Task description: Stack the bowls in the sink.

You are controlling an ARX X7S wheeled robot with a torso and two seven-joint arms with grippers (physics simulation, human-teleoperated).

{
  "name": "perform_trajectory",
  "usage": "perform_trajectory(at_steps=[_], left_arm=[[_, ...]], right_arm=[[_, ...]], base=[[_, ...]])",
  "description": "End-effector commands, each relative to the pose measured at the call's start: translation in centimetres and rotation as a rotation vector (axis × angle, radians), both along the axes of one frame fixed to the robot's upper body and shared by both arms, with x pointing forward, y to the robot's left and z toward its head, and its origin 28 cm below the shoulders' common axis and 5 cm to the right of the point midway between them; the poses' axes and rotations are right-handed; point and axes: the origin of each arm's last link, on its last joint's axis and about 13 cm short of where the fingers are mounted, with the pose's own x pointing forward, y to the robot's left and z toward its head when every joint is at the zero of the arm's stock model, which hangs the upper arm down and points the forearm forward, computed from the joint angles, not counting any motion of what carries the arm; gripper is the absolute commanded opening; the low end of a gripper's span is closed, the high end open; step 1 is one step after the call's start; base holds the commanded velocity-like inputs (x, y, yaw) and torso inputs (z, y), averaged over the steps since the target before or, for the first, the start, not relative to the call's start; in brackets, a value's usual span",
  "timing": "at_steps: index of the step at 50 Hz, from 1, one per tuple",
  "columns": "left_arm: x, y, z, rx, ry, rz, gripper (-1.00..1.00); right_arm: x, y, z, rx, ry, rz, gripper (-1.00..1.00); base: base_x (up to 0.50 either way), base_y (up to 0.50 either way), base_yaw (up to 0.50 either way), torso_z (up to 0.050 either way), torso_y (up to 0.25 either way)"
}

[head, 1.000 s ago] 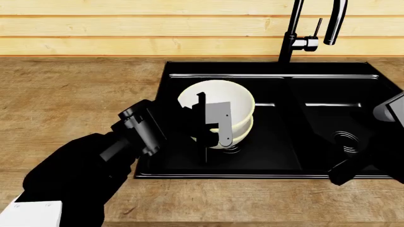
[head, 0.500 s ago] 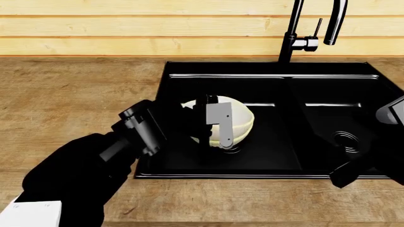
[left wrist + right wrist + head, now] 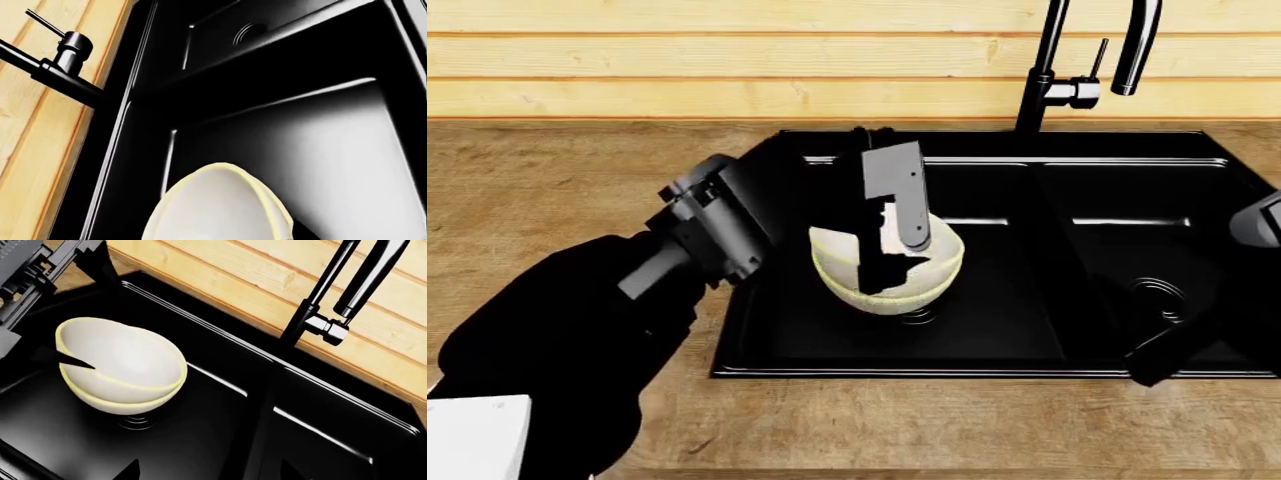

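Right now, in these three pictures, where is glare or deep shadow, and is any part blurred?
Head view: the left claw casts a black jagged shadow on the bowls. Right wrist view: bright streaks of glare run along the sink walls, everything sharp. Left wrist view: the basin floor shines grey, and the near bowl rim looks slightly soft.
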Motion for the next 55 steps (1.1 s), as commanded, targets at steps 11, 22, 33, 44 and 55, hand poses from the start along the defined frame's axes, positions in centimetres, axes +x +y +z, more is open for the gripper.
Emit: perform_trajectory(at_steps=[11,22,33,44,55], left_arm=[[0.2,2.8,5.3,-0.165,-0.103,0.067,1.00],[-1.8,6.0,7.6,-0.286,-0.159,0.128,1.00],[-4.9,9.2,8.1,-0.348,-0.200,0.183,1.00],[-9.7,12.1,8.2,-0.444,-0.251,0.262,1.00],[-15.8,14.0,7.8,-0.489,-0.327,0.327,1.00]], right_arm=[[0.7,0.5,0.5,-0.002,-0.020,0.013,1.00],[1.0,0.3,0.9,0.014,-0.066,-0.035,1.00],[0.8,-0.5,1.5,0.051,-0.150,-0.134,1.00],[-0.6,-1.3,2.3,0.103,-0.281,-0.248,1.00],[-1.2,-0.2,3.8,0.121,-0.367,-0.334,1.00]], base=[[0.00,0.00,0.00,0.000,0.000],[0.00,0.00,0.00,0.000,0.000],[0.00,0.00,0.00,0.000,0.000],[0.00,0.00,0.00,0.000,0.000],[0.00,0.00,0.00,0.000,0.000]])
